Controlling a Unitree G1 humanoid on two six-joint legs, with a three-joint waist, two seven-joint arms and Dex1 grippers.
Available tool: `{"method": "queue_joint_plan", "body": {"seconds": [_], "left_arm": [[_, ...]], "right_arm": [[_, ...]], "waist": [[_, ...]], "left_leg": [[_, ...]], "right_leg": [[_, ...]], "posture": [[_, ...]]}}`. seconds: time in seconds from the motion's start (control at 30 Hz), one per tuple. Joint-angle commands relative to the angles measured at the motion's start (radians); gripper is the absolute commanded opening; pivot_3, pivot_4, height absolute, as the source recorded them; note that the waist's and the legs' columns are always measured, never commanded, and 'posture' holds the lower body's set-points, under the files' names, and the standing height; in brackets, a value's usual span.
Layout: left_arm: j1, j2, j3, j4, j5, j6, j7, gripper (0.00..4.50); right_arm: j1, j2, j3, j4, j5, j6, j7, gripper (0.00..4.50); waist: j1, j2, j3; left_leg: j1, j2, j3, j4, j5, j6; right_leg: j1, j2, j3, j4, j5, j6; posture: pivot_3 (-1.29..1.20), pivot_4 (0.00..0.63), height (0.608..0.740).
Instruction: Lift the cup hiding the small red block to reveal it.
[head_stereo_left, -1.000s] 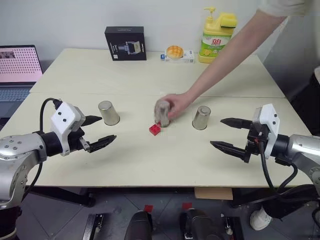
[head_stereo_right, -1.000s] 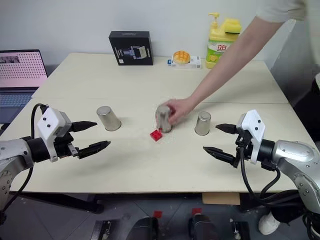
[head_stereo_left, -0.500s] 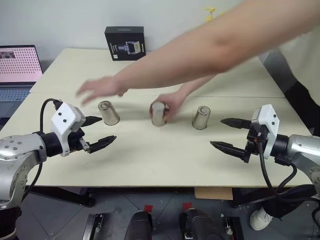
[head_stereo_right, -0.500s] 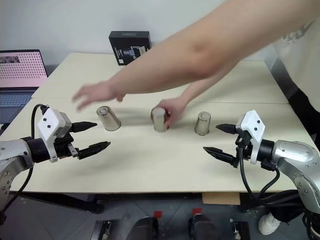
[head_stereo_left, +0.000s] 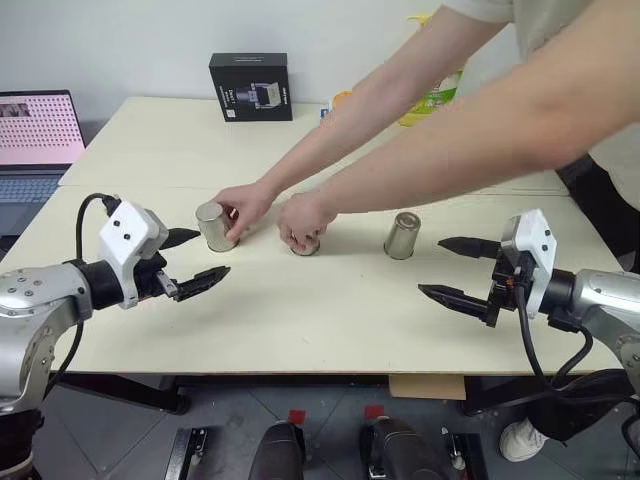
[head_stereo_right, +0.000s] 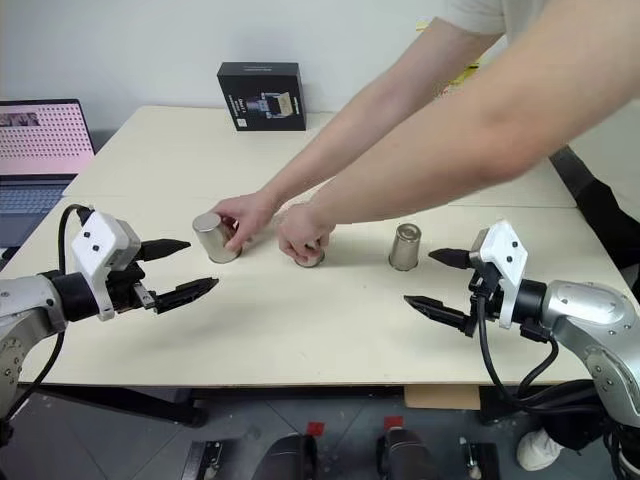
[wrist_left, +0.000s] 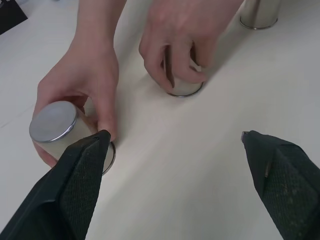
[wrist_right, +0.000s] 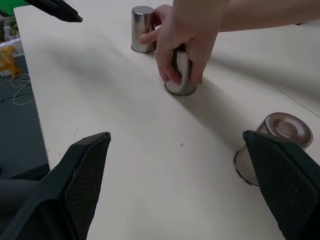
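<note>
I see three upturned metal cups in a row on the table (head_stereo_left: 330, 330): a person's hands cover the left cup (head_stereo_left: 213, 226) and middle cup (head_stereo_left: 304, 244); the right cup (head_stereo_left: 402, 235) stands free at 3 o'clock of them. Left gripper (head_stereo_left: 195, 262) and right gripper (head_stereo_left: 455, 270) hover with fingers spread, touching nothing. I cannot tell which cup hides the block.

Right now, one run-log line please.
cups: three upturned on table | person's hands on left cup and middle cup | both grippers open, clear
</note>
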Motion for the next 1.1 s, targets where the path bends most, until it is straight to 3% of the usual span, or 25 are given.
{"method": "queue_joint_plan", "body": {"seconds": [0.03,0.23,0.47,1.0,1.1], "left_arm": [[-0.056,-0.024,0.016,0.068,-0.006,0.007,0.041,4.48],[-0.182,-0.086,-0.052,0.268,0.115,-0.061,0.179,4.48],[-0.367,-0.160,-0.157,0.487,0.178,-0.118,0.186,4.48],[-0.665,-0.278,-0.298,0.947,0.316,-0.277,0.142,4.48],[-0.673,-0.285,-0.294,0.972,0.320,-0.295,0.138,4.04]], "right_arm": [[-0.053,0.009,0.026,-0.028,0.019,-0.001,0.007,4.50],[-0.162,0.032,0.100,-0.021,0.040,0.035,0.023,4.50],[-0.282,0.084,0.190,-0.012,0.036,0.095,-0.010,4.50],[-0.272,0.095,0.198,-0.053,0.042,0.124,-0.034,4.50],[-0.257,0.094,0.195,-0.067,0.046,0.125,-0.039,4.50]], "waist": [[0.000,0.000,0.000],[0.001,0.000,0.000],[0.002,-0.002,-0.001],[0.003,-0.002,-0.001],[0.002,-0.002,-0.001]], "left_leg": [[0.000,0.000,0.000,0.000,0.000,0.000],[0.000,0.000,0.000,0.000,0.000,0.000],[-0.001,0.000,0.001,0.001,0.000,0.000],[-0.002,-0.002,0.002,0.001,0.000,0.000],[-0.002,-0.002,0.002,0.001,0.000,0.000]], "right_leg": [[0.000,0.000,0.000,0.000,0.000,0.000],[0.000,0.000,0.000,0.000,0.000,0.000],[0.000,0.001,0.000,0.000,0.001,0.001],[0.000,0.002,-0.002,0.000,0.001,0.001],[0.000,0.002,-0.001,0.000,0.001,0.001]], "posture": [[0.00,0.150,0.740],[0.00,0.150,0.740],[0.00,0.150,0.740],[0.00,0.150,0.740],[0.00,0.150,0.740]]}}
